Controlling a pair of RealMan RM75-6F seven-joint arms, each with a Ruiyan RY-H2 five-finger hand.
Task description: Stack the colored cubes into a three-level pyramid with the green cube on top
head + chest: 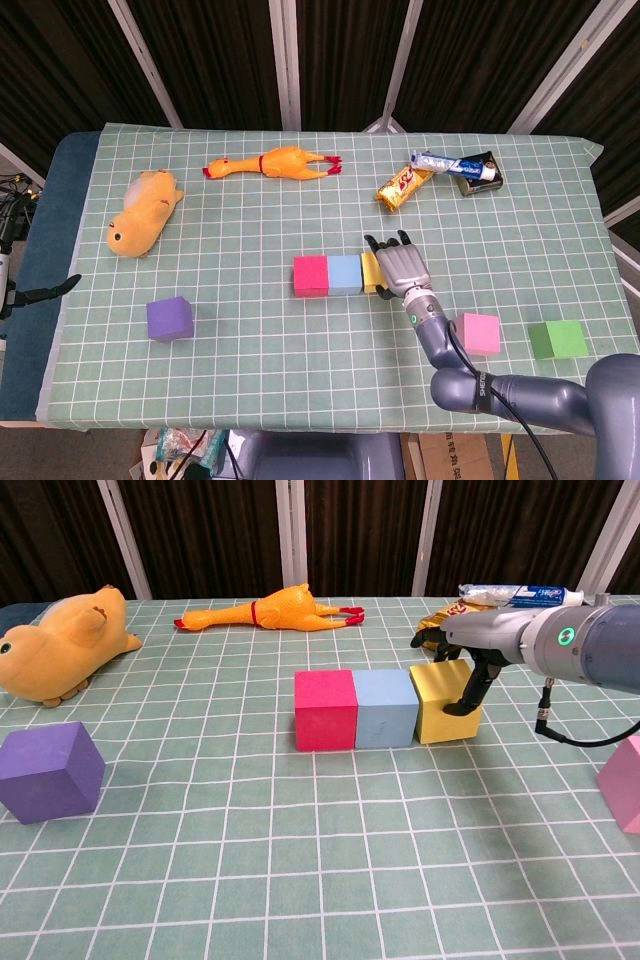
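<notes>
The yellow cube (447, 701) sits at the right end of the bottom row, and the right hand (402, 264) rests over it with its thumb against the cube's front face and its fingers at the back; whether they truly clamp it or only press on it I cannot tell. Outward from there, the yellow cube touches the blue cube (386, 708), which in turn touches the red cube (325, 710), so the row of three looks laid and close to straight on the counter (300, 880). The next level needs loose cubes: the pink cube (478, 333) lies just in front of and to the right of the right hand's wrist, nearest of all, and the green cube (558, 340) lies further right. The purple cube (169, 318) sits well apart on the far left, out of easy reach for this hand. The left hand is visible at the far left edge.
</notes>
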